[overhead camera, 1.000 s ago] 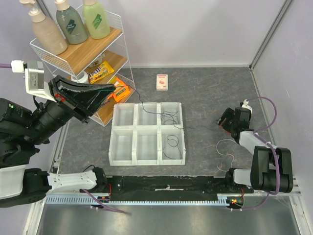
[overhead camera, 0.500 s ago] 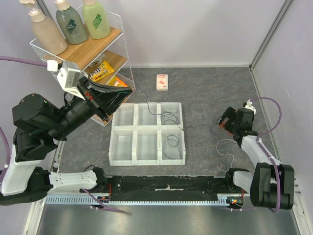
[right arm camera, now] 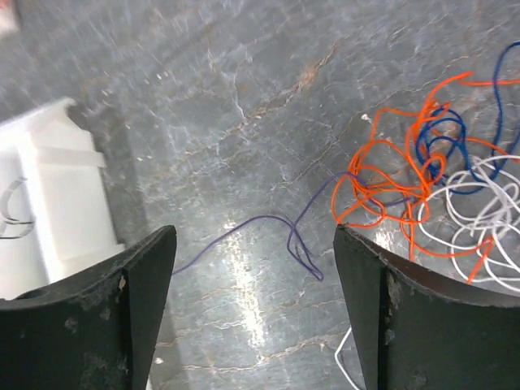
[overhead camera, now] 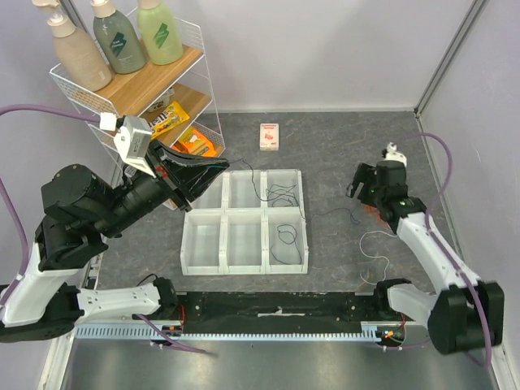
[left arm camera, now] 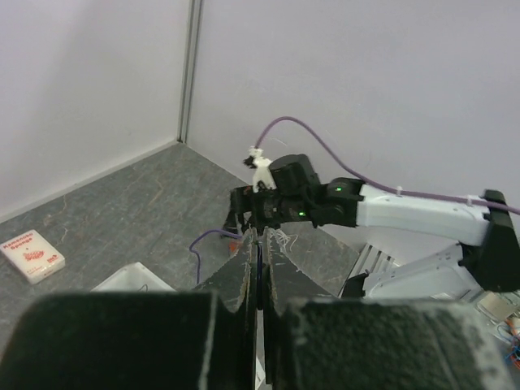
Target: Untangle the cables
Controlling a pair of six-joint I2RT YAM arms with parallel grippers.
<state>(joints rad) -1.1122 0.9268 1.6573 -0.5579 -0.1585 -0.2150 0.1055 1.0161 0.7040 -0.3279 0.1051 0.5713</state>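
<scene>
A tangle of orange-red, blue and white cables (right arm camera: 422,183) lies on the grey floor at the right, just beyond my right gripper (right arm camera: 253,231). That gripper is open, with bare floor and a loop of the blue-purple cable (right arm camera: 272,221) between its fingers. In the top view the right gripper (overhead camera: 357,184) hangs left of the tangle (overhead camera: 371,210). My left gripper (overhead camera: 225,163) is shut on the blue-purple cable (left arm camera: 258,258), raised over the tray's far left corner. The thin cable runs from it across the tray toward the tangle. Black cables (overhead camera: 282,196) lie in the tray's right compartments.
A white six-compartment tray (overhead camera: 185,236) sits in the middle. A wire shelf (overhead camera: 191,97) with bottles and snack packets stands at the back left, close to the left arm. A small red-and-white box (overhead camera: 269,136) lies behind the tray. A loose white cable (overhead camera: 375,244) lies near the right arm.
The left arm swung right and forward, carrying the held cable over the tray's corner. The right arm rose and moved slightly left, away from the tangle, and its jaws have opened wider.
</scene>
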